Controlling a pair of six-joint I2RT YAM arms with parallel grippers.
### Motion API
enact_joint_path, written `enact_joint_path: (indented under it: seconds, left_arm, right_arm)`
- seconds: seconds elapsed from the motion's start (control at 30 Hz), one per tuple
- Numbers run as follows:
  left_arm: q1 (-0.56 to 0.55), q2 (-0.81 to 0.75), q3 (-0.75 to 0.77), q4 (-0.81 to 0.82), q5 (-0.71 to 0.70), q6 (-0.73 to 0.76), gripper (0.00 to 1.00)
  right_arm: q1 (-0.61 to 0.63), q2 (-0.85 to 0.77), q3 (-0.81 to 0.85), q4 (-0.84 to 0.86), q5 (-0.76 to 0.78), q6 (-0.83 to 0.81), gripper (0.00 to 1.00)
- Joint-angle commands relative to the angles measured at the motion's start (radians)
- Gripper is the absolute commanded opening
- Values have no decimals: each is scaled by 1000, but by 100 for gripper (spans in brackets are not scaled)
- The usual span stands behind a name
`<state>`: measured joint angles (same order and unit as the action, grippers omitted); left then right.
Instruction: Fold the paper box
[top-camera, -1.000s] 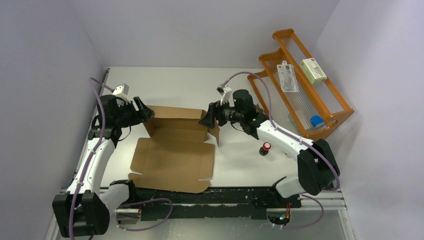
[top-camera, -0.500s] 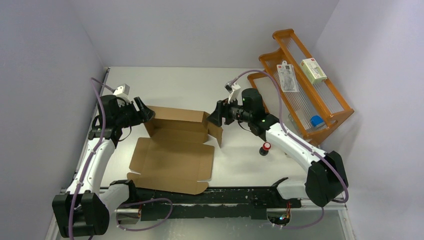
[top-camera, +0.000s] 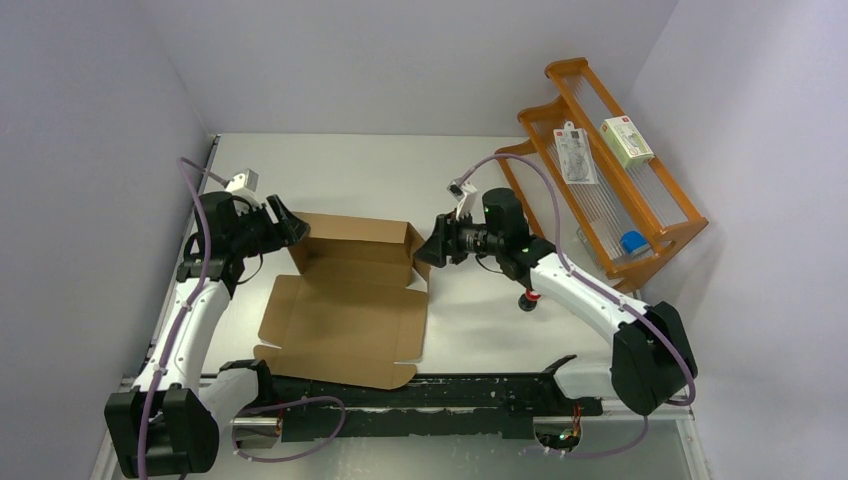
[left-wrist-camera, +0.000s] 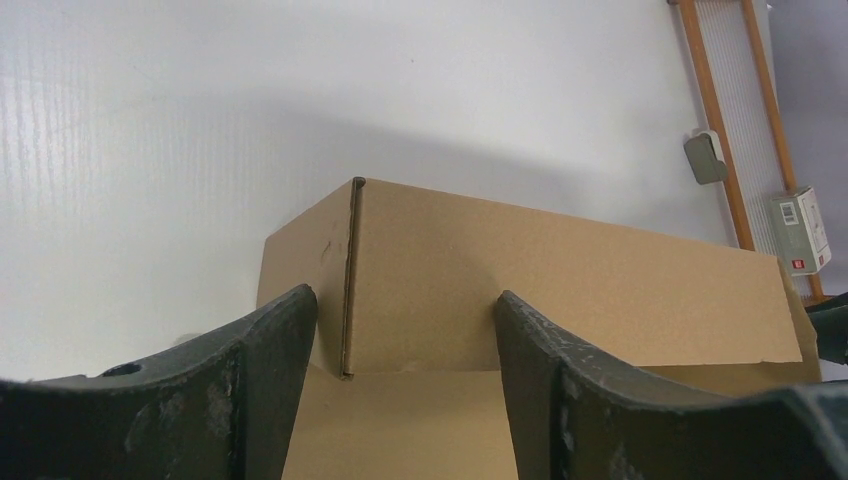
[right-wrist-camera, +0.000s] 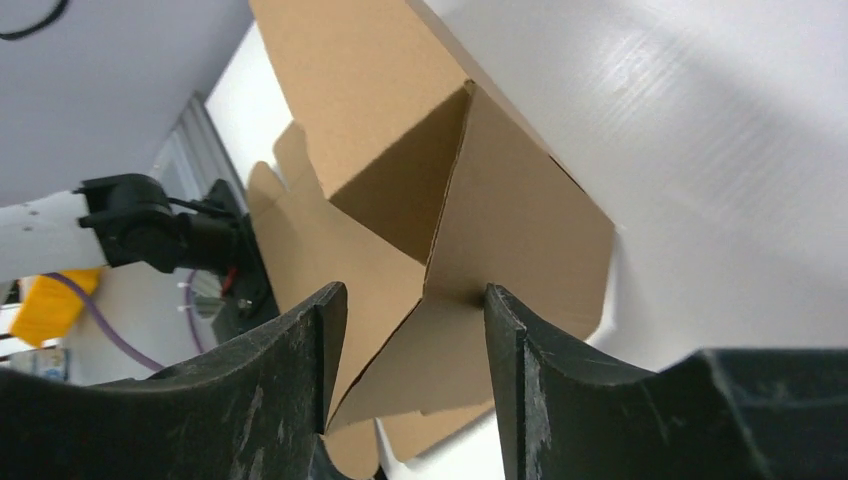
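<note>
Between the left gripper (top-camera: 288, 226) and the right gripper (top-camera: 430, 246), on the white desk (top-camera: 360, 165): paper box (top-camera: 345, 315), brown corrugated, partly folded, far wall raised, broad panel lying flat towards the arm bases. Left gripper: jaws apart, the box's left rear corner just ahead of them; contact cannot be told. Right gripper: jaws apart, straddling the tilted right end flap. To the right of the right gripper, beside its arm: small red-capped item (top-camera: 531, 295).
</note>
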<state>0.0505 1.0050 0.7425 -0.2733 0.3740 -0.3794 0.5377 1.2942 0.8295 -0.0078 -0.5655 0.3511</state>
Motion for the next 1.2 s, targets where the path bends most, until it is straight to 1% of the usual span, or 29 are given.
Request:
enact_joint_path:
  seconds: [0.0,0.13,0.3,0.5,0.57,0.63,0.67,0.77,0.93,1.03,1.17]
  left_arm:
    - [-7,-18,-18,1,21,-18,69]
    - [-19,-22,-21,16,33,-37,69]
    - [-31,-29,-21,46,31,-74,69]
    - [-33,-11,14,57,-4,-85,69]
    - [-32,-9,20,60,-24,-85,69]
    - [-33,-8,20,64,-36,-88,70]
    - [-33,-7,21,64,-42,-86,71]
    - [-33,-14,31,33,-85,-68,74]
    - [-32,-56,64,-32,-164,-29,77]
    - [-34,-86,110,-85,-196,17,78]
    - [-44,-128,171,-151,-197,62,77]
  right_arm:
    - [6,41,5,159,-110,114,55]
    - [31,95,51,188,-69,121,55]
    - [33,179,112,237,-35,148,54]
    - [31,261,259,151,41,79,52]
    - [28,273,283,130,80,51,52]
    - [26,286,314,87,126,10,54]
    - [24,287,323,64,142,-8,56]
    - [23,262,304,32,180,-46,66]
    - [17,178,218,11,300,-87,76]
    - [13,128,170,-15,368,-104,77]
    - [14,81,108,-2,386,-101,74]
